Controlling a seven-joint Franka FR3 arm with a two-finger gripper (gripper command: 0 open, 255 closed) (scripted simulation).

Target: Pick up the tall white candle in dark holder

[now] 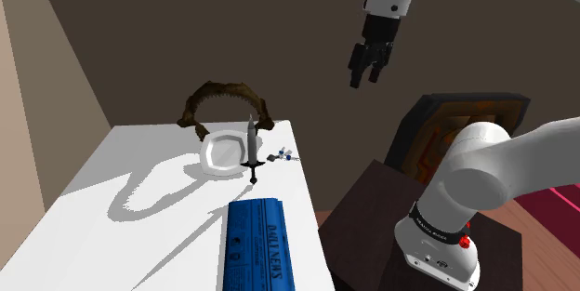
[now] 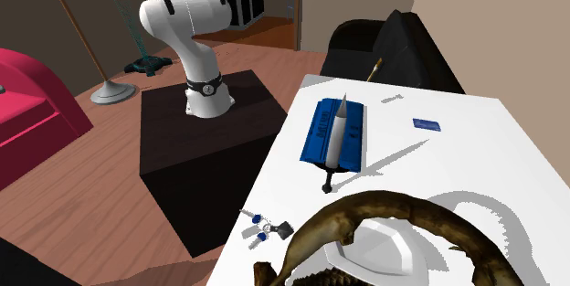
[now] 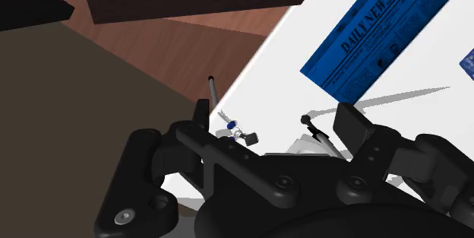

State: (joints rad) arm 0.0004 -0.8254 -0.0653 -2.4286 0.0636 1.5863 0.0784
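Pincer (image 1: pixel 364 82) open, hanging high and well apart from the candle (image 1: pixel 251 142).

I see the candle upright in its dark holder near the surface's (image 1: pixel 139 205) stand-side edge. A white plate (image 1: pixel 223 153) sits just beside it, ringed by a brown toothed arch (image 1: pixel 223 94). Keys (image 1: pixel 283 156) lie at the edge and a blue newspaper (image 1: pixel 257 243) further along.

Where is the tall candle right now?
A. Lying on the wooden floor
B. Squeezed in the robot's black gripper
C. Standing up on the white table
C: the candle stands upright in its dark holder on the white table, near the white plate, while the gripper hangs open in the air, apart from it.
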